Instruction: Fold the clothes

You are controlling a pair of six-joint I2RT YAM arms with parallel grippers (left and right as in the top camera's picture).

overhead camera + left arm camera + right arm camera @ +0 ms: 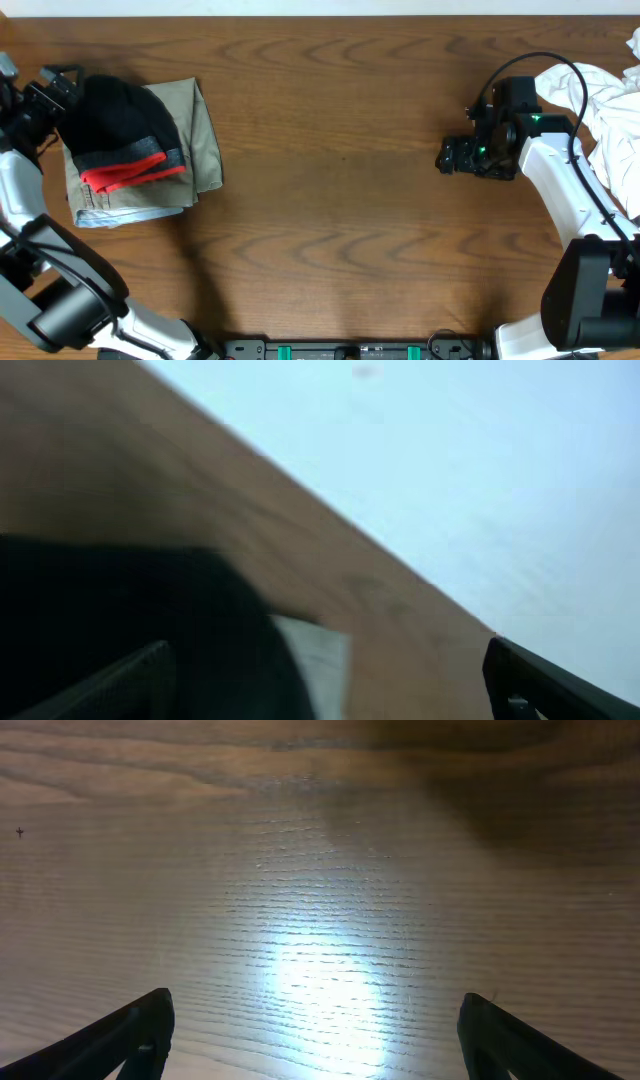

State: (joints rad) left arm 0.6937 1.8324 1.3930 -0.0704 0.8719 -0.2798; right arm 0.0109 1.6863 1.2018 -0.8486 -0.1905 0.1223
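A stack of folded clothes lies at the left of the table: a black garment with red and grey trim (120, 135) on top of an olive one (200, 130) and a light blue one (110, 212). My left gripper (55, 90) is open at the stack's far left corner; the left wrist view shows the black cloth (120, 620) and a pale cloth edge (315, 660) between its spread fingers (325, 680). A pile of unfolded white clothes (610, 110) lies at the right edge. My right gripper (450, 157) is open and empty over bare wood (315, 1040).
The brown wooden table (340, 200) spans the view. The right arm's black cable (560, 75) loops over the white pile. The table's far edge meets a pale wall (480, 480) in the left wrist view.
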